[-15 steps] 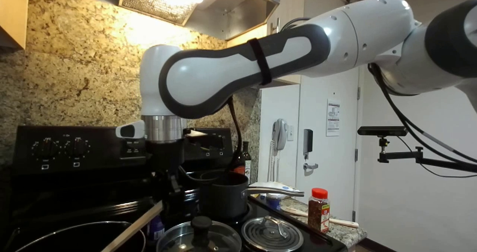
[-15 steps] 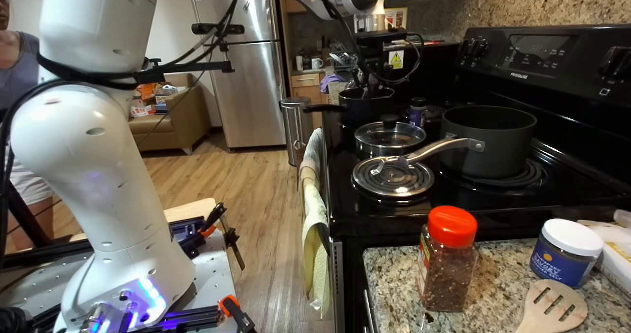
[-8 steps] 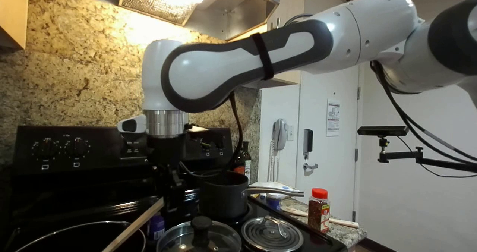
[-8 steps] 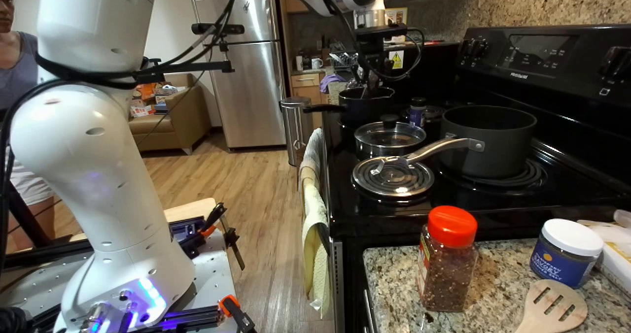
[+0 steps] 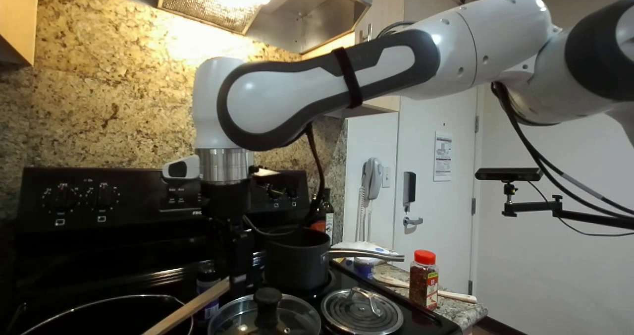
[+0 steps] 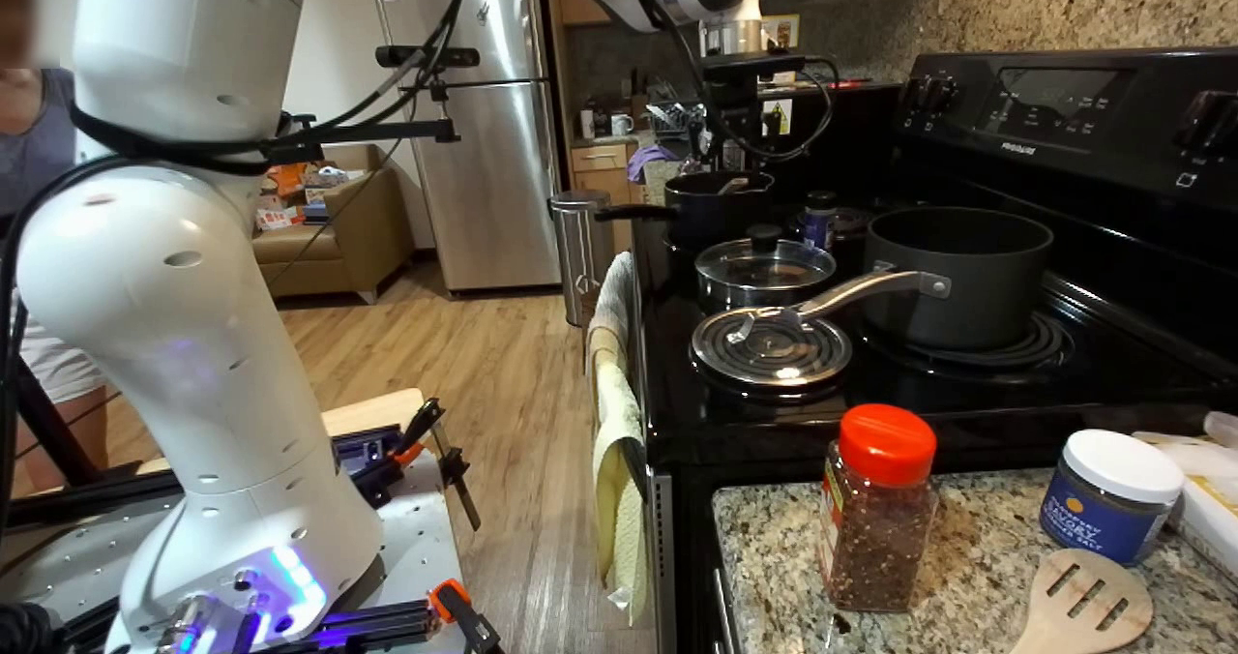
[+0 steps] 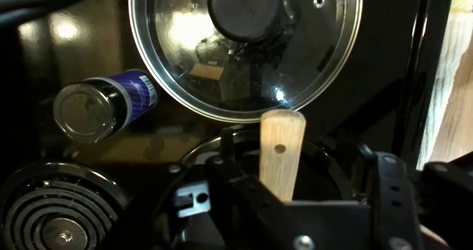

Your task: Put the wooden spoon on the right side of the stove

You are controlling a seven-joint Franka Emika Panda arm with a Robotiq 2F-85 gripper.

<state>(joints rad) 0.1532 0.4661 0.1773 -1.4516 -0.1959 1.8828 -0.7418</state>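
The wooden spoon [image 5: 190,306] leans out of a dark pot [image 5: 106,298] on the black stove [image 5: 138,196], its lower end hidden inside. In the wrist view, the handle end of the spoon [image 7: 281,150], with its small hole, rises between the fingers of my gripper [image 7: 295,149]. Dark gaps show on both sides of the wood, so the jaws stand open around it without a grip. In an exterior view, my gripper [image 6: 725,163] hangs over that pot [image 6: 711,211]. Its dark fingertips are hard to make out in both exterior views.
A glass-lidded pan [image 6: 764,272] and a purple bottle [image 6: 818,223] stand close by. On the stove's right side are a grey saucepan [image 6: 953,291] and a front coil [image 6: 771,344]. A red-capped jar [image 6: 880,514] and slotted wooden utensil [image 6: 1088,601] are on the counter.
In an exterior view the spoon's handle end has shifted right and a little lower. The gripper has moved slightly right there too.
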